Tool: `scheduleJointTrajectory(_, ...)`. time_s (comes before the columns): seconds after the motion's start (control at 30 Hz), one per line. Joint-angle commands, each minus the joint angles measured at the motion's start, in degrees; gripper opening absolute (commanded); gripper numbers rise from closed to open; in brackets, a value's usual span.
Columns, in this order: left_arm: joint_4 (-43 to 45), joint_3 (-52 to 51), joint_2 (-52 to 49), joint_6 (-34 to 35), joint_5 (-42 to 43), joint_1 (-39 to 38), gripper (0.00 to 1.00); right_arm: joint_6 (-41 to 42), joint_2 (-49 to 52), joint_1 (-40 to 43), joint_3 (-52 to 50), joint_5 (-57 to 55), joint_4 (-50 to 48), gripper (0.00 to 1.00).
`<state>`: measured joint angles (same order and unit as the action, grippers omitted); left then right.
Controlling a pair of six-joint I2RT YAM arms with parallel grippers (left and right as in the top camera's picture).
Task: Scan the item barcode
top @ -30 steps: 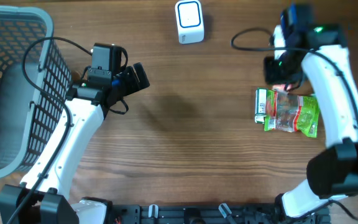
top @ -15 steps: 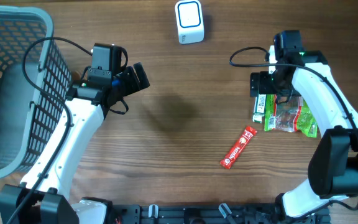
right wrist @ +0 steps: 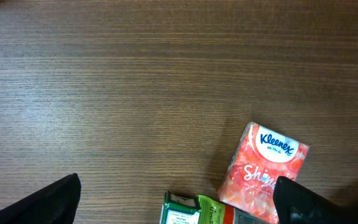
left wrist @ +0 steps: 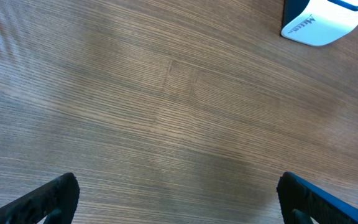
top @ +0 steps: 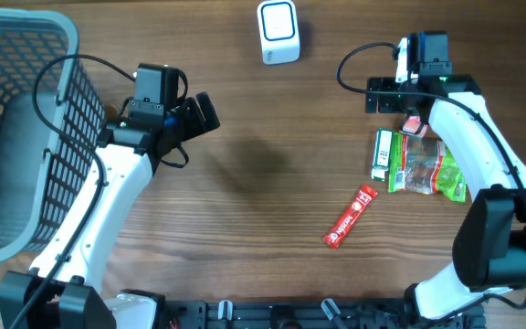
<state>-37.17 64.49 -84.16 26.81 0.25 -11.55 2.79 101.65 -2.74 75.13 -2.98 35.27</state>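
Observation:
The white barcode scanner (top: pixel 278 31) stands at the far middle of the table; its corner (left wrist: pixel 325 22) shows in the left wrist view. A red stick packet (top: pixel 351 217) lies loose on the wood, right of centre. A pink Kleenex pack (top: pixel 415 125) (right wrist: pixel 265 171), a green box (top: pixel 384 153) (right wrist: pixel 182 210) and a green snack bag (top: pixel 427 169) lie together at the right. My right gripper (top: pixel 383 96) (right wrist: pixel 176 183) hangs open and empty just beyond that pile. My left gripper (top: pixel 199 114) (left wrist: pixel 178 183) is open and empty over bare wood, left of centre.
A grey plastic basket (top: pixel 16 128) fills the left side of the table, beside the left arm. A black cable (top: pixel 359 55) loops off the right wrist above the table.
My right gripper has opened and drawn back toward the far edge, away from the pile. The red stick packet, unseen a second ago, now lies on the table. The left arm is still.

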Motion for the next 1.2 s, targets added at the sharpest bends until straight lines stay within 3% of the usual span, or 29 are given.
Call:
scheduleJointTrajectory(0.0,0.11,0.11,0.00,-0.72,-0.79,0.22,1.00,0.35,-7.08,-1.01,0.31,0.04,-0.11,1.00)
scheduleJointTrajectory(0.37,0.11,0.11,0.00,-0.72,-0.79,0.22,1.00,0.37,-43.95,-1.60,0.31,0.02,-0.07,1.00)
scheduleJointTrajectory(0.47,0.11,0.11,0.00,-0.72,-0.79,0.22,1.00,0.04,-52.98,-1.60,0.31,-8.83,0.63,1.00)
scheduleJointTrajectory(0.7,0.11,0.11,0.00,-0.72,-0.79,0.22,1.00,0.00,-74.90,-1.57,-2.56,-10.75,20.85,1.00)
scheduleJointTrajectory(0.8,0.11,0.11,0.00,-0.72,-0.79,0.22,1.00,0.20,-84.21,-1.57,-10.86,-10.73,20.15,1.00)
scheduleJointTrajectory(0.97,0.11,0.11,0.00,-0.72,-0.79,0.22,1.00,0.37,-101.00,-1.53,-32.52,-6.62,1.42,1.00)
scheduleJointTrajectory(1.17,0.11,0.11,0.00,-0.72,-0.79,0.22,1.00,0.42,-101.42,-1.49,-53.51,2.12,-37.27,1.00)
